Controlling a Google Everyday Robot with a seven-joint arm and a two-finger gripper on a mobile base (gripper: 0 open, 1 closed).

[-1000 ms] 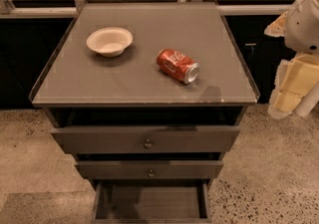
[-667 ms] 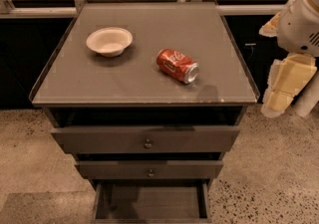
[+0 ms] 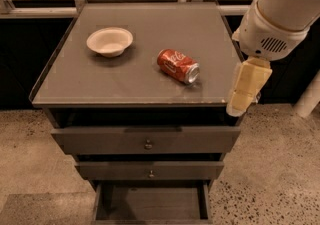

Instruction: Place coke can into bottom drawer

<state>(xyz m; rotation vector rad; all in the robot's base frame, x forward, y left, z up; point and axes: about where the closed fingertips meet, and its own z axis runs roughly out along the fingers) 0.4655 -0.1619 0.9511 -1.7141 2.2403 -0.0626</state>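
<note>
The coke can [image 3: 178,66] is glossy red metal with a bare silver end. The bowl [image 3: 110,41] looks matt and papery. The worktop [image 3: 150,19] is smooth grey with a dull sheen. The gripper [image 3: 240,100], beside the worktop's front right corner, looks like matt cream plastic. The bottom drawer [image 3: 150,203] is matt and dark.

Coke can down on its side up top, bottom drawer pulled out below.
I see the small red aluminium coke can with white script [image 3: 178,66] lying on its side on the grey cabinet top [image 3: 165,24], right of centre, angled, with its silver end facing the front-right corner. The bottom drawer, a shallow dark grey-brown tray [image 3: 150,203], is the lowest of the stack; it stands open, flat dark floor showing, directly below and well apart from the can. My cream gripper [image 3: 235,108] hangs just off the top's right front corner, clear of the can.
</note>
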